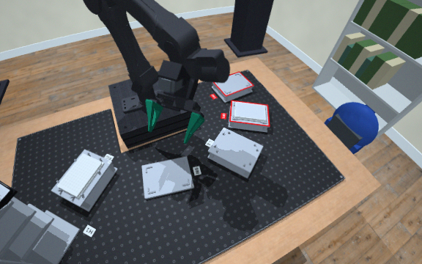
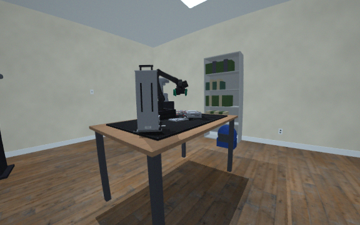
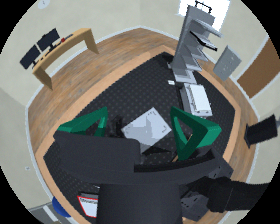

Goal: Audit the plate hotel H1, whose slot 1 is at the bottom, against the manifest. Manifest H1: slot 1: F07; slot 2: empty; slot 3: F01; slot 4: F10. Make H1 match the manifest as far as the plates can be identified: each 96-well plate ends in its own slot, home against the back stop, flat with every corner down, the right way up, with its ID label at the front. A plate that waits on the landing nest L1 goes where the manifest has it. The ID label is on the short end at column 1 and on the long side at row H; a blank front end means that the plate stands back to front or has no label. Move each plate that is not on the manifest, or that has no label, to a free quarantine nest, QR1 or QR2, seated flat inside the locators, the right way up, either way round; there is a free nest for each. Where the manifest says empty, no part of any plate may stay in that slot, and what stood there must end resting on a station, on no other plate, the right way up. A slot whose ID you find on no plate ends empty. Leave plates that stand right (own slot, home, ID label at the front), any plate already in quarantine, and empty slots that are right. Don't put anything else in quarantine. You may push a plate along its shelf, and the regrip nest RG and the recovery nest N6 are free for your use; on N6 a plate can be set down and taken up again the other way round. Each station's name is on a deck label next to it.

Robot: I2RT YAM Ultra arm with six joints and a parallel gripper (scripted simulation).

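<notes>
My gripper (image 1: 172, 122) has green fingers, stands wide open and holds nothing. It hangs well above the deck, in front of the arm's base and above the flat grey nest (image 1: 167, 177). In the wrist view the fingers frame that nest (image 3: 147, 128). A white 96-well plate (image 1: 80, 175) lies on a raised nest at the left of the deck. The plate hotel H1 (image 1: 13, 224) stands at the near left corner, next to its deck label (image 1: 89, 230); its shelves are in view here. It is the grey tower in the exterior view (image 2: 147, 100), where my gripper (image 2: 180, 91) is to its right.
Two red-edged quarantine nests stand at the back right: the nearer one (image 1: 249, 115) carries a white plate, the farther one (image 1: 233, 85) looks bare. A grey block nest (image 1: 236, 151) sits right of centre. A bookshelf and a blue bin (image 1: 354, 126) stand beyond the table.
</notes>
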